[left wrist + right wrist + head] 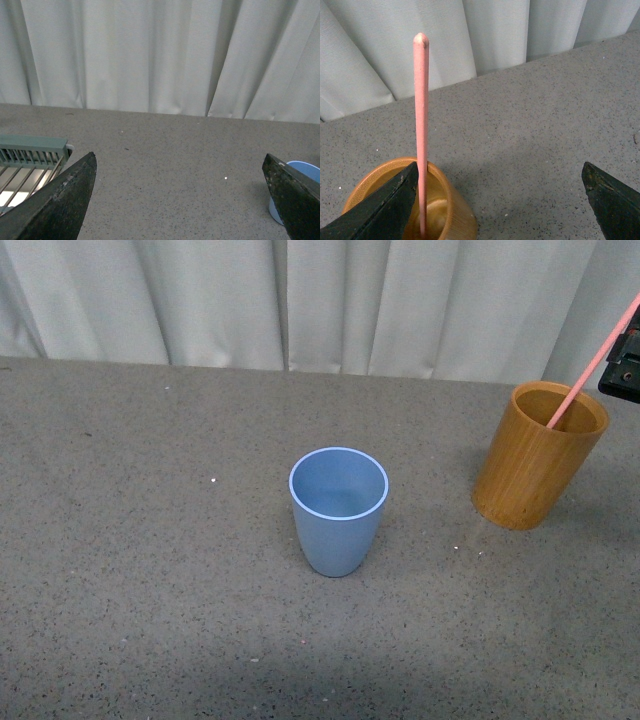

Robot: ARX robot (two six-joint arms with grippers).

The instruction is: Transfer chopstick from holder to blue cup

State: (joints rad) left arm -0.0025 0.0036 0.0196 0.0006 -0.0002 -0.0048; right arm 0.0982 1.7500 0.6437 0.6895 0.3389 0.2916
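Pink-red chopstick (592,362) stands in the bamboo holder (540,455) at the right of the front frame, leaning toward the upper right corner. Your right gripper (500,167) is the nearer one. In its wrist frame the stick's long axis runs vertically, just beside the lower-left finger (380,210). The jaws are spread wide and pinch nothing. Your left gripper (179,162) is likewise spread and empty. The blue cup (338,505) sits at frame centre, well apart from the holder. Grey speckled tabletop (120,590); pale curtain (300,300) behind.

chopstick (590,368) tip past front view's edge
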